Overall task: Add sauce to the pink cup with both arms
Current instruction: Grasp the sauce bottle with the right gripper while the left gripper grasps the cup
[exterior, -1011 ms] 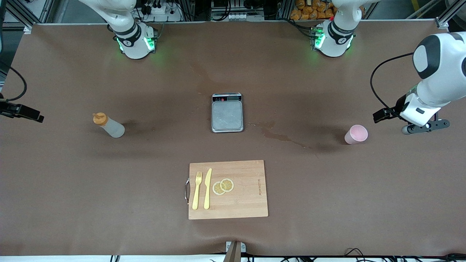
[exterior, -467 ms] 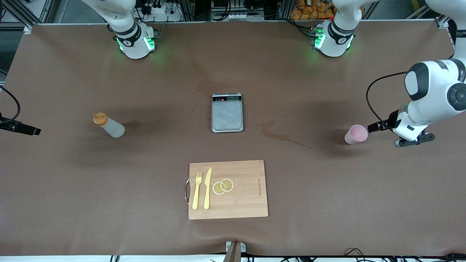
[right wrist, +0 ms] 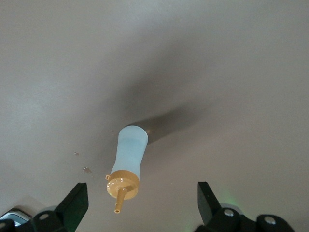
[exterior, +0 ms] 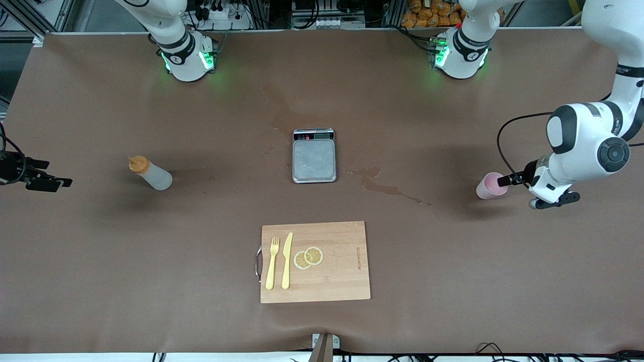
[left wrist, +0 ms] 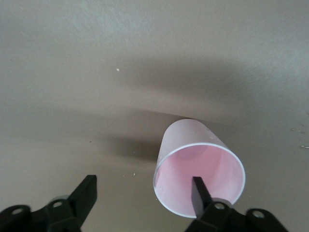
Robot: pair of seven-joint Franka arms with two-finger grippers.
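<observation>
The pink cup (exterior: 490, 186) stands upright toward the left arm's end of the table. My left gripper (exterior: 509, 179) is open right at it. In the left wrist view the gripper (left wrist: 143, 182) has one finger (left wrist: 198, 186) over the mouth of the cup (left wrist: 193, 145) and the other outside its wall. The sauce bottle (exterior: 151, 173), whitish with an orange nozzle cap, stands toward the right arm's end. My right gripper (exterior: 53, 182) is open and apart from it, at the table's edge. In the right wrist view the bottle (right wrist: 129, 154) shows ahead of the open, empty gripper (right wrist: 141, 191).
A grey scale (exterior: 314, 157) sits mid-table. A wooden cutting board (exterior: 342, 281) lies nearer the front camera, carrying a yellow fork (exterior: 272, 262), a knife (exterior: 287, 260) and lemon slices (exterior: 308, 257). A dried stain (exterior: 392, 190) marks the cloth between scale and cup.
My left gripper has come down and moved in to the pink cup's rim. My right gripper has shifted a little toward the sauce bottle. Cup and bottle have not moved.
</observation>
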